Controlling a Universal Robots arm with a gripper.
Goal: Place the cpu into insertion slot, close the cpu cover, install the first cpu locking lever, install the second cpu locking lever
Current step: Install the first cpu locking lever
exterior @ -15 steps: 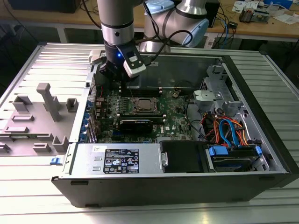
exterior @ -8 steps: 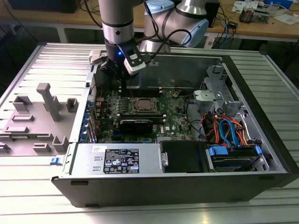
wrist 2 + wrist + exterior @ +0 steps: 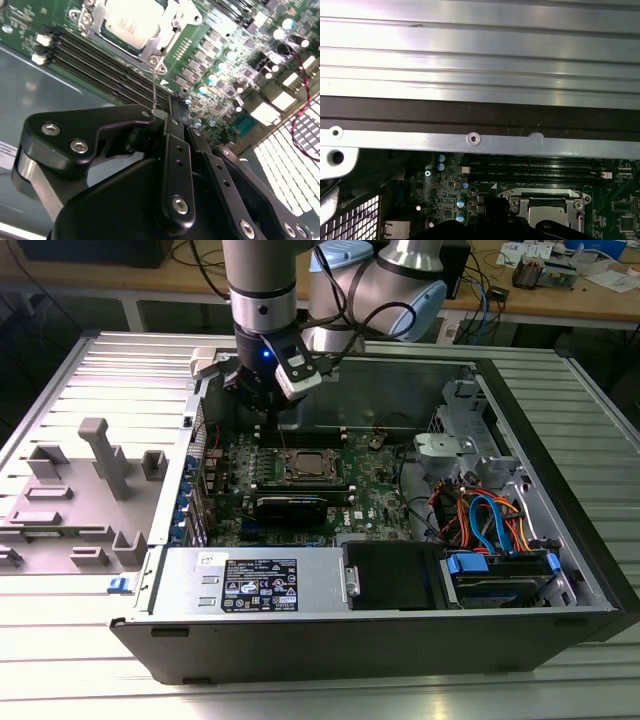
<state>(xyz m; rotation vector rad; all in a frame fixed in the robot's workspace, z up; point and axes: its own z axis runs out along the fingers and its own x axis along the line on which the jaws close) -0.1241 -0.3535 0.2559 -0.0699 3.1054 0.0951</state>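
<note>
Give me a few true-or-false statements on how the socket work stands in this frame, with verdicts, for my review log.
1. The cpu sits in the insertion slot. True.
2. The cpu cover stands raised off the chip. False: it lies flat, framing the cpu.
3. The gripper hangs over the blue cables. False: it is over the green board, close to a corner of the insertion slot.
4. A grey fixture with upright posts lies at the exterior view's left of the open case. True.
</note>
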